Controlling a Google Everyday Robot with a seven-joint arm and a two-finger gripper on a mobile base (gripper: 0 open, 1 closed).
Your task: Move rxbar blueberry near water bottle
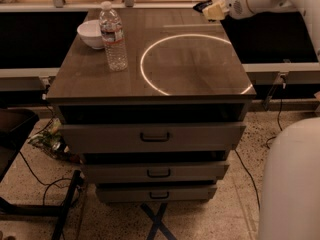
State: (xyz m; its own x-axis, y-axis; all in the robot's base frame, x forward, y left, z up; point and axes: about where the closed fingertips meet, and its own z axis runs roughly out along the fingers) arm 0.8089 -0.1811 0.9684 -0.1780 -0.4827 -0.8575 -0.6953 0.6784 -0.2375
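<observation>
Upper right, the pale gripper (208,9) clamps a small dark wrapped bar (201,5), well apart from the clear ribbed plastic bottle (114,40).

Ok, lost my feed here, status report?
Copy: gripper at far-right corner of table. rxbar blueberry at its tip, well apart from water bottle. white bowl beside bottle.

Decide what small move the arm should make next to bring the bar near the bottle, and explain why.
Probably a short sweep across the table toward the bottle. The gripper is at the far right corner with the dark bar at its tip, while the bottle stands on the opposite side beside the bowl, so the bar looks too distant to count as near.
</observation>
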